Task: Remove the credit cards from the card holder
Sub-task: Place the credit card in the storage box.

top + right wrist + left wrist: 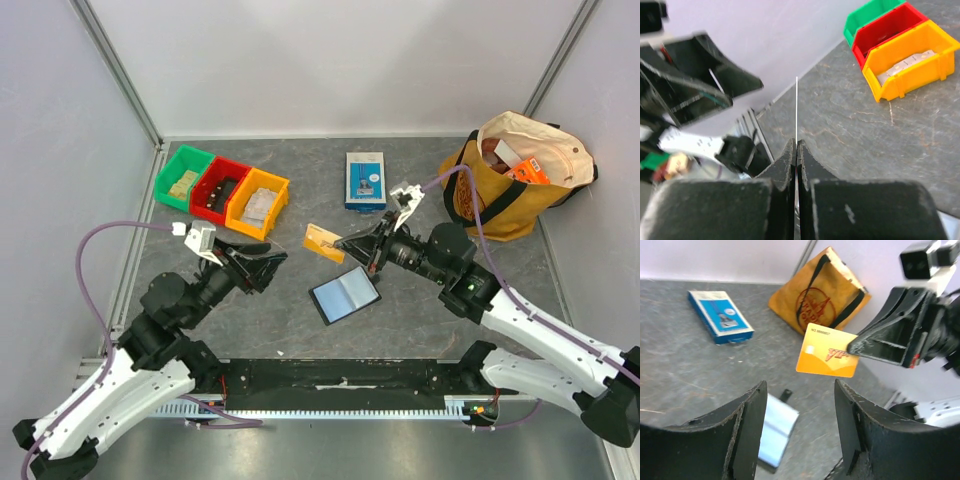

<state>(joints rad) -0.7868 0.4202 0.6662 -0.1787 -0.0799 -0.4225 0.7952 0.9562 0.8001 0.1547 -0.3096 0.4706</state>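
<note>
Nearest, at the counter's front edge, both white-shelled arms rose from a black base rail. Left claw (800, 390) was spread and empty, its two matte black, scuffed fingers (747, 430) well apart. It hovered above the counter (300, 330), left of centre.

Card holder (344, 295) lay open and flat on the counter between the two arms, just nearer than the right claw (347, 241). It was a rectangle with a dark rim and smooth bluish-grey inner pockets. Could not tell whether any card sat in the pockets. Bare counter showed along all four of its edges.

Right claw was pressed together on one short edge of the yellow-orange credit card (324, 242): thin, glossy, rounded corners, red lettering on its face. Card was held clear of the counter and off the holder, its free end toward the left claw but apart from it. From the right wrist view it read as a hairline, edge-on between the closed fingers.

Counter surface: dark grey, stone-like, mottled with pale veins.

Farther back, a blue-and-white box (365, 180) lay flat and alone, with open room on every side. Far left, three plastic bins stood side by side in a row: green bin (183, 177), red bin (220, 189), orange bin (258, 203), each with small items inside. Far right, a mustard fabric tote bag (515, 175) with black straps slumped near the wall. Pale plain walls with metal corner posts closed in three sides.
</note>
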